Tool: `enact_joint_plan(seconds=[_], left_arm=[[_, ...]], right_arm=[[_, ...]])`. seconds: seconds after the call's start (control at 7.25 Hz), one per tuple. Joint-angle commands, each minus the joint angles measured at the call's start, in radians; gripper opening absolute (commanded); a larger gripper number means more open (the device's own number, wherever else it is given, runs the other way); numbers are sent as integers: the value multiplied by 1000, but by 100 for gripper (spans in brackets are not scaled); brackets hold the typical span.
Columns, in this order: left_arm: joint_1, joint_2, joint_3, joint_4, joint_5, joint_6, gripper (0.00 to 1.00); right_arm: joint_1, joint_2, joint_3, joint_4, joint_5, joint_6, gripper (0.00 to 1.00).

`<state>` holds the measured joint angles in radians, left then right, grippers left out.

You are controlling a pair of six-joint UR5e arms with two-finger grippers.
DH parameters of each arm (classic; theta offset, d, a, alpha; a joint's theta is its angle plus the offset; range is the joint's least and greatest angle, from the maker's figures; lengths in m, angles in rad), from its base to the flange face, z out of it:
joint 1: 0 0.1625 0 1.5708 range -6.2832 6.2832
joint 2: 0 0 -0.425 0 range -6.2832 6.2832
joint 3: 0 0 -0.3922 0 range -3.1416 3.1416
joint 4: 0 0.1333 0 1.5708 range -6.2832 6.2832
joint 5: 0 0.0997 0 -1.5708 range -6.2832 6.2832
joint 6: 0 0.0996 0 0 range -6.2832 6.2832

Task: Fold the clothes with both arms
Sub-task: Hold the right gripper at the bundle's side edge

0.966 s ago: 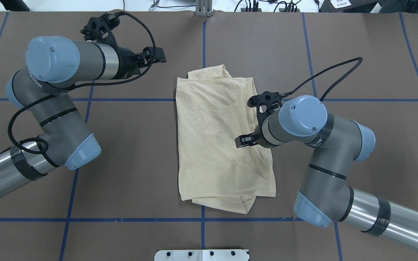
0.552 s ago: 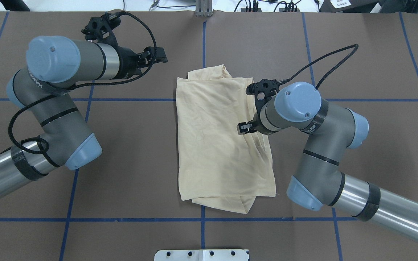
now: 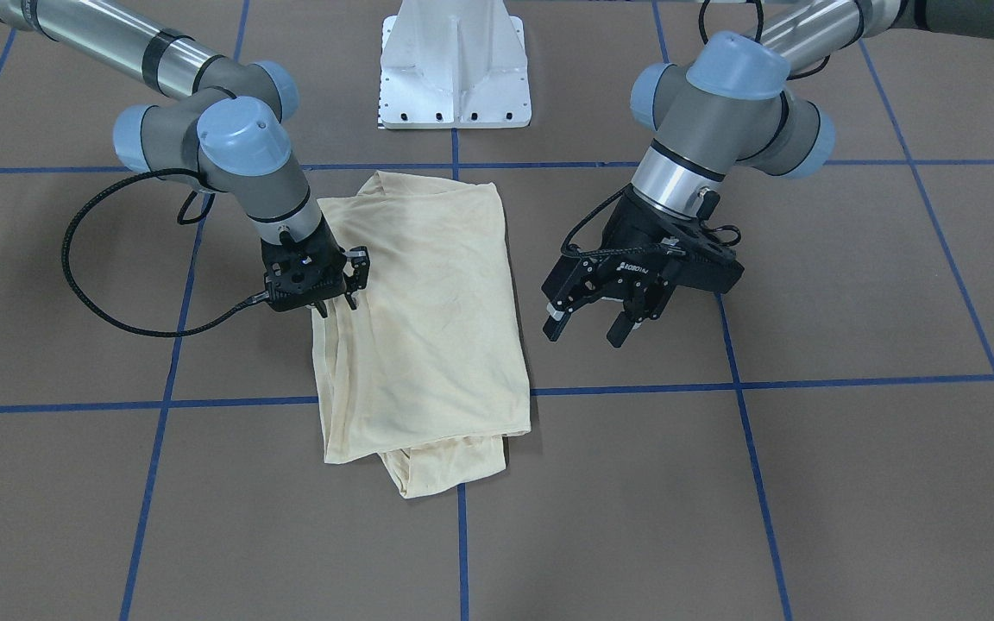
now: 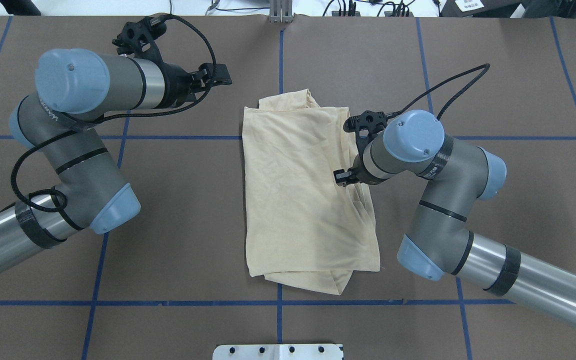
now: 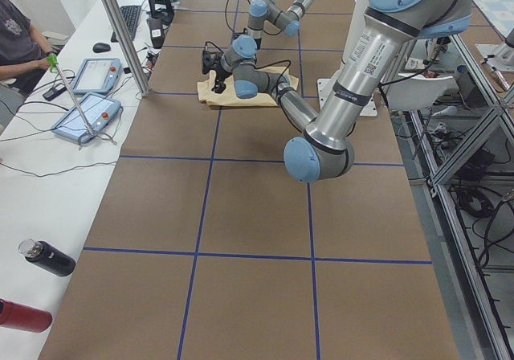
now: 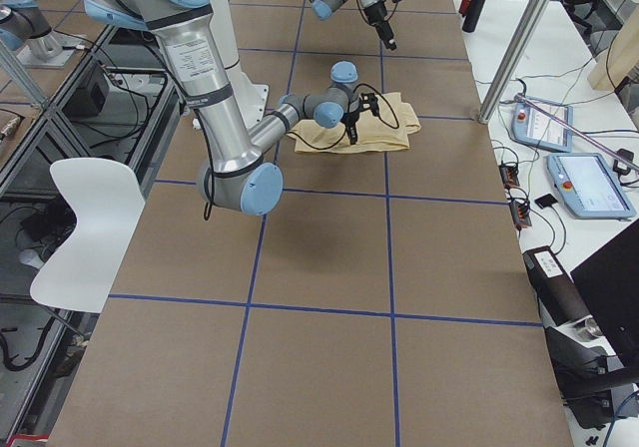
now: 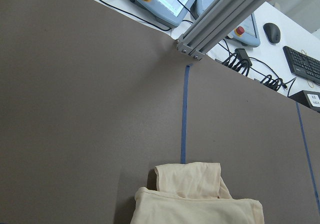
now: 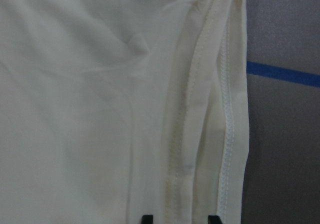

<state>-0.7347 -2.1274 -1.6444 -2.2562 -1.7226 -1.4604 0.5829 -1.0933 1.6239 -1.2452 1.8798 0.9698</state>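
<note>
As left claw (image 3: pixel 585 332) hovers open, right claw (image 3: pixel 336 304) lowered onto shirt (image 3: pixel 437 328).

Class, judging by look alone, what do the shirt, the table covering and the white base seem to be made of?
Shirt: thin soft knit, probably cotton jersey, matt; it wrinkles finely and shows stitched hems.
Table covering: matt brown sheet, perhaps paper or card; flat, no shine.
White base: seemingly painted metal; rigid plate with bolt holes.

You get bright, even overhead light; a soft shadow falls just beside the right hand (image 4: pixel 342 178), whose wrist view looks blurred and washed pale.
</note>
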Motion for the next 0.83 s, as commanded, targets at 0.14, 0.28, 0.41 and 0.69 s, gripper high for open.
enact_joint_plan(seconds=[0.14,0.28,0.41,0.69], left_arm=[[0,0,0,-5,-2,0,100],[0,0,0,-5,-2,0,100],[0,1,0,-5,-2,0,100],[0,1,0,-6,-2,0,100]], right_arm=[[0,1,-19,-2,21,7,18],[0,1,-18,-2,25,7,8],[2,3,-18,-3,30,7,0],[2,3,-18,-5,30,7,0]])
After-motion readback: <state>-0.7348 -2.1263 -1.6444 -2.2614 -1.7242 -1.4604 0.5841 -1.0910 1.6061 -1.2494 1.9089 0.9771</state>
